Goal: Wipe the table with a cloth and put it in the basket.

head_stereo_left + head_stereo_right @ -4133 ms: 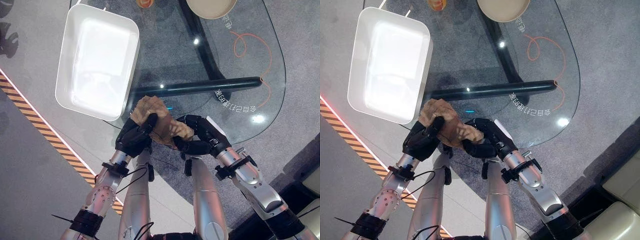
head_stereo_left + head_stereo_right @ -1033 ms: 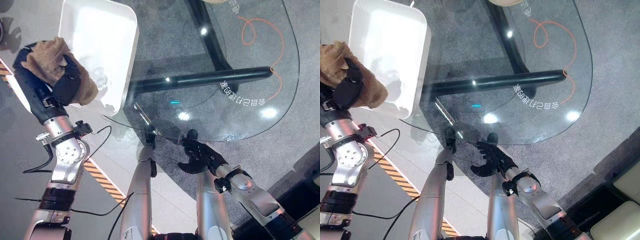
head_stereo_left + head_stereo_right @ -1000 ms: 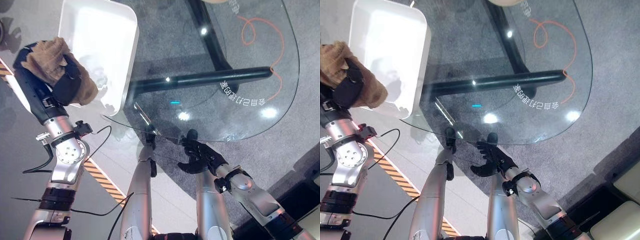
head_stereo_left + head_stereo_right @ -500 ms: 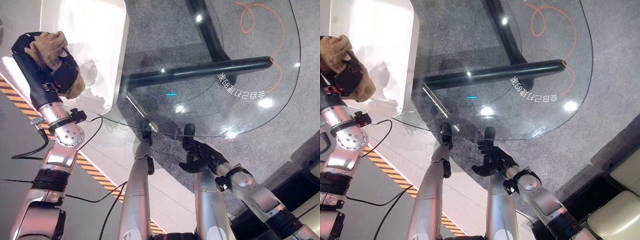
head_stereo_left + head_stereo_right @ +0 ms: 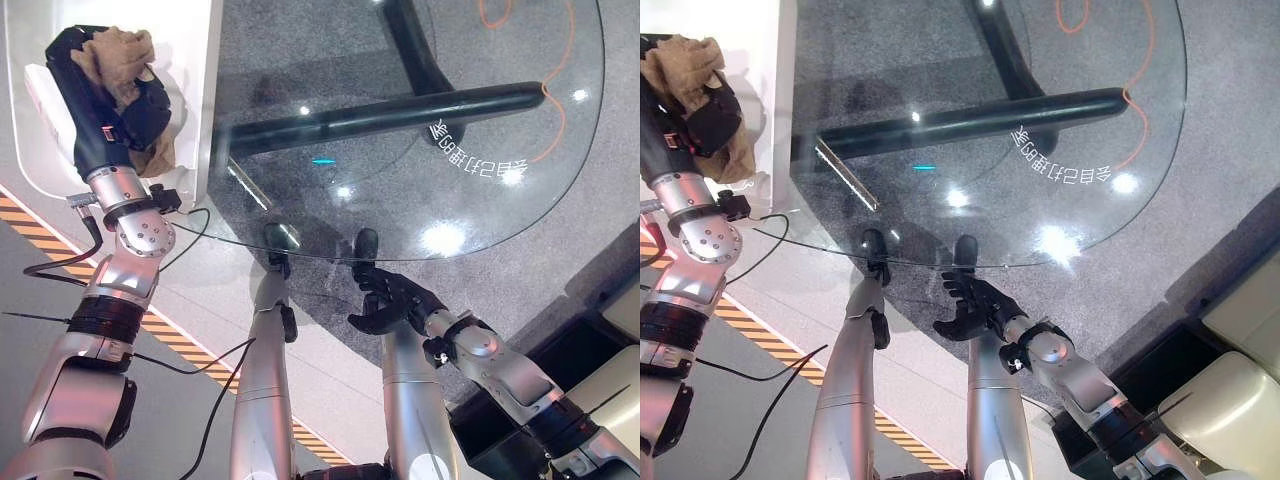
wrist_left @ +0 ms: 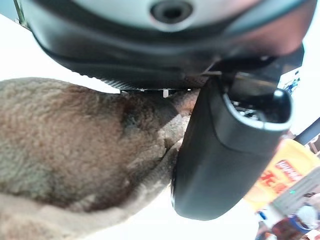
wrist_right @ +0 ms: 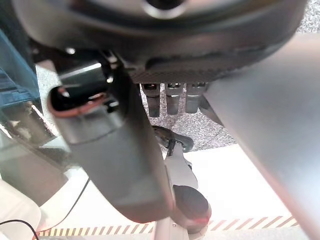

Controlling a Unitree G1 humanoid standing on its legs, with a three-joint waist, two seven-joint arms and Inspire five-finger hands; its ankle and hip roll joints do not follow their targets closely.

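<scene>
one soft, light cloth [image 5: 122, 62], upper left of frame, bunched in the left hand [image 5: 112, 105] over the basket [image 5: 196, 112]; grip the bulk. right hand [image 5: 392, 303] loosely open, empty, under the table [image 5: 560, 190] edge.

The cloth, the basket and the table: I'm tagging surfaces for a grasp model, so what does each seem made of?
Cloth, in the left hand: brown, fuzzy pile, likely terry or fleece. Basket: smooth glossy white walls, probably plastic. Table: clear top with bright glints and the floor visible through it, apparently glass.

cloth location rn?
Far left of the left eye view: the cloth is clutched in the left hand, over the white basket on the glass table.
</scene>
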